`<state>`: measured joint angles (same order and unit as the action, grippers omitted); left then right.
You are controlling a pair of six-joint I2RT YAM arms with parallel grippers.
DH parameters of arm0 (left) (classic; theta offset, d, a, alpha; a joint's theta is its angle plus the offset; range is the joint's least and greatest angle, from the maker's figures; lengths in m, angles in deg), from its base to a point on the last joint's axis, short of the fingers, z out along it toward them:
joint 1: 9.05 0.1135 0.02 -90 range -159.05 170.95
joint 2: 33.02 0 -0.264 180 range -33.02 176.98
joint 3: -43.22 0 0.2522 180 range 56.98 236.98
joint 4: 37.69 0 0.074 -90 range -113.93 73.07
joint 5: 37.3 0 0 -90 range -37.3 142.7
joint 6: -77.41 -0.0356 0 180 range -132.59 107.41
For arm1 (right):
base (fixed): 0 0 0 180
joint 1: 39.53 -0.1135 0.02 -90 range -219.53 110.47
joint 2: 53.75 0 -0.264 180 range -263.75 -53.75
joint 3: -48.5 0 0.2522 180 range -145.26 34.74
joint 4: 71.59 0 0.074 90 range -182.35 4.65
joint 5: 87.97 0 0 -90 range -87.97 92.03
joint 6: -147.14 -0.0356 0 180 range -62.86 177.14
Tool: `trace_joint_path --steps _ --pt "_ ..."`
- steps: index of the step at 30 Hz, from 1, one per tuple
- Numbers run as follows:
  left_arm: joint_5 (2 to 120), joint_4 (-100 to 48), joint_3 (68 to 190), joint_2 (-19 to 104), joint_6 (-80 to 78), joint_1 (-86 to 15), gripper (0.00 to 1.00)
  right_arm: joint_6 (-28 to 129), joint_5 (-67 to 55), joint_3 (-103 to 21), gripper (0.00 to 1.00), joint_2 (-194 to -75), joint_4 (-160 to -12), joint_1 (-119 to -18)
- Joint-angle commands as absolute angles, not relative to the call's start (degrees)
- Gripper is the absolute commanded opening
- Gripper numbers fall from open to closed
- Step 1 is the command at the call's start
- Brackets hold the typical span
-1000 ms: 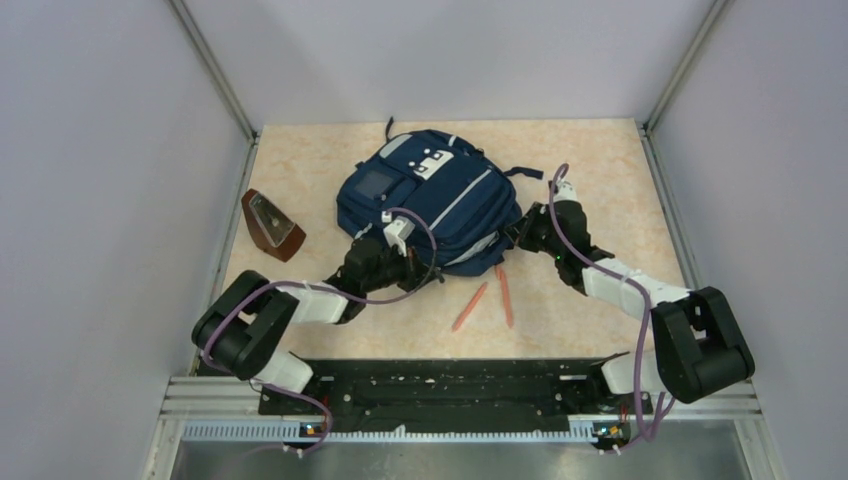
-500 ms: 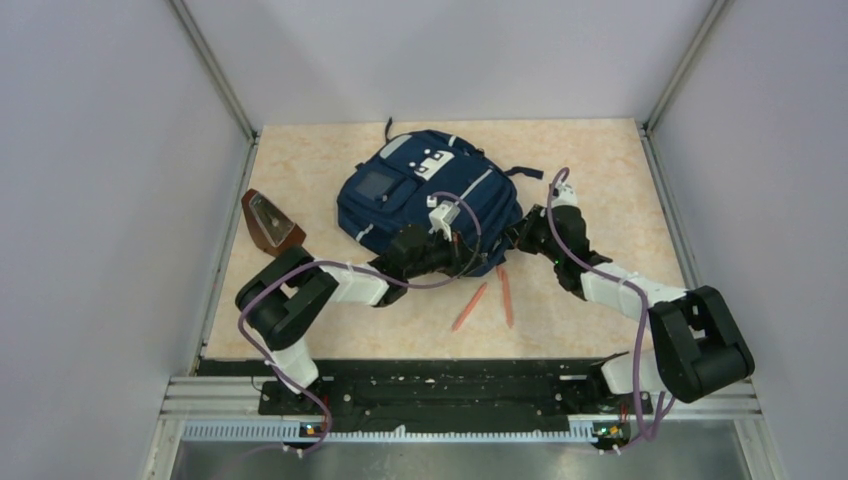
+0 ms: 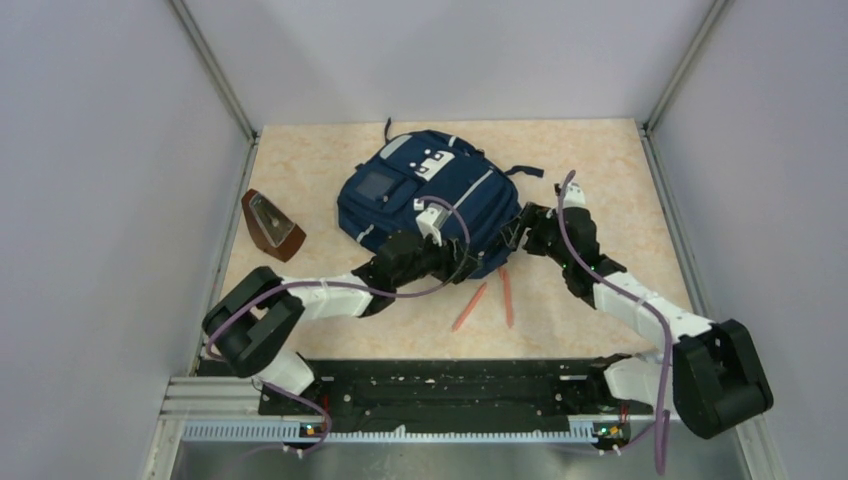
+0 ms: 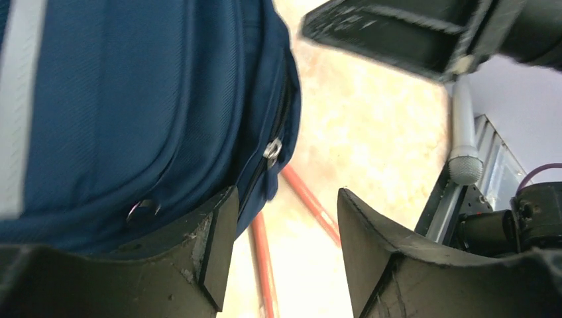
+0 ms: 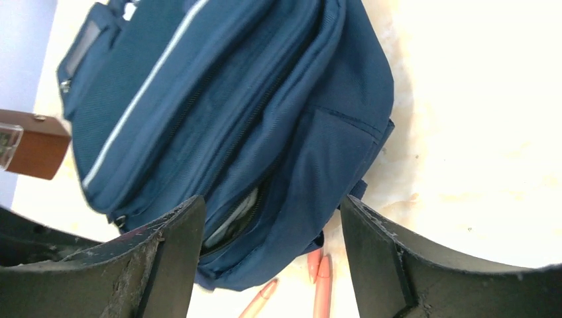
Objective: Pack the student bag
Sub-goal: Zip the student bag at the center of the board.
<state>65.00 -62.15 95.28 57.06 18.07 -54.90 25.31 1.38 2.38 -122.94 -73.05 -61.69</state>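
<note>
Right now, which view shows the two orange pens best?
Top external: both orange pens lie whole on the table beside the student bag. Left wrist shows only blurred stretches of them; right wrist only their ends at its bottom edge.

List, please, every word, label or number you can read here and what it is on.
No text is readable in any view.
White patch on the student bag: dark marks, too small to read.
Pale panel on the brown wedge-shaped object: too small to read.

On the table [image 3: 600, 160] the bag [image 3: 430, 200] lies central, a box [image 3: 270, 225] left of it, two pens [image 3: 468, 307] just before it.
</note>
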Motion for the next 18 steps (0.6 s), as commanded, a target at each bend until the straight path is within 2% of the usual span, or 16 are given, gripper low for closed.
trace_joint_path --steps 1,7,10,13,18 --pt "59.8 -59.7 90.2 51.3 17.9 -54.7 0.63 26.8 -1.0 1.8 0.73 -116.7 -76.1 -62.4" --pt "46.4 -48.0 86.2 43.5 27.6 -54.6 0.69 30.5 -3.6 2.2 0.73 -113.4 -81.0 -68.2" --pt "40.4 -44.3 83.6 37.2 32.3 -54.6 0.69 30.8 -0.6 2.3 0.68 -113.4 -82.9 -73.8" --pt "36.0 -44.1 80.2 32.2 36.1 -54.5 0.74 29.3 1.8 3.2 0.65 -114.8 -81.7 -78.1" --pt "35.9 -40.9 79.8 30.3 38.3 -52.4 0.79 26.9 6.6 2.0 0.55 -120.8 -78.9 -82.6"
